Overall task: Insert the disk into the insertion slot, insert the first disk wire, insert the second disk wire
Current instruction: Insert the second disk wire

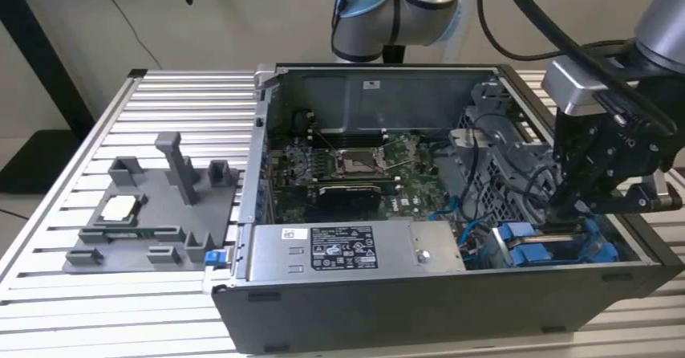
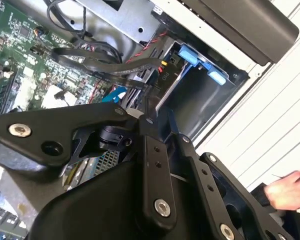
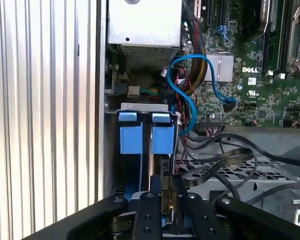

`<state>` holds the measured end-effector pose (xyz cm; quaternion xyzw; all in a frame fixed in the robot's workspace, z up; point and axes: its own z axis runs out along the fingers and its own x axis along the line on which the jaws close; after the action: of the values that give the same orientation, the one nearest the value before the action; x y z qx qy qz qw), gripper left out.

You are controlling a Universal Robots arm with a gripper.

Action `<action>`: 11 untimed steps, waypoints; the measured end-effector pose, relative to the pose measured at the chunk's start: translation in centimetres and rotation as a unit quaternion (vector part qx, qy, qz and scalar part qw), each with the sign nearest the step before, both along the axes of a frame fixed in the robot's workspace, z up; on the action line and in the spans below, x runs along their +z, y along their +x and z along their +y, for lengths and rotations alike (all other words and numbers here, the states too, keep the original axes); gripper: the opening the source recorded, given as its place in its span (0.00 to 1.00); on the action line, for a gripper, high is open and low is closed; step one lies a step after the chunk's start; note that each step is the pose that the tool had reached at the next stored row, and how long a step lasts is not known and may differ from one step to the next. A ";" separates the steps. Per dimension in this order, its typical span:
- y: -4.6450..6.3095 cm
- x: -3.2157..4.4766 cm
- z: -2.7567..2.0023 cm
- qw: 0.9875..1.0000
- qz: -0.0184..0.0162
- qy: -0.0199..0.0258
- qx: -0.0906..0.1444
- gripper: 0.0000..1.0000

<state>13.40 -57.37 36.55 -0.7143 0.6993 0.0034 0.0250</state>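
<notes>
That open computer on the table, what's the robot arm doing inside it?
The arm has its hand down in the corner of the open computer case, at the drive slot with the blue plastic parts. The blue disk carrier tabs stand in that slot, with the hand right at their end. A person's hand rests outside the case. A grey holder sits beside it.

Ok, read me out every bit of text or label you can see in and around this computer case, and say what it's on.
Black label on the grey power-supply box: print too small to read.
White sticker beside that label: too small to read.
Small sticker on the case's back wall: too small to read.
White lettering on the green motherboard, first wrist view: a maker's logo; the fine print around it is too small to read.
</notes>
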 end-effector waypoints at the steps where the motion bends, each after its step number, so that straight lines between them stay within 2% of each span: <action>1: 0.0 0.03 0.01 1.000 0.001 -0.001 0.000 0.24; 3: 0.1 0.16 0.02 1.000 0.004 -0.006 0.000 0.24; 6: 0.4 0.28 0.02 1.000 0.014 -0.013 0.000 0.24; 8: 0.4 0.36 0.03 1.000 0.014 -0.013 0.000 0.24; 11: 0.4 0.94 0.03 1.000 0.015 -0.013 0.000 0.24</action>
<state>13.80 -57.34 37.49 -0.7143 0.6998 0.0050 0.0057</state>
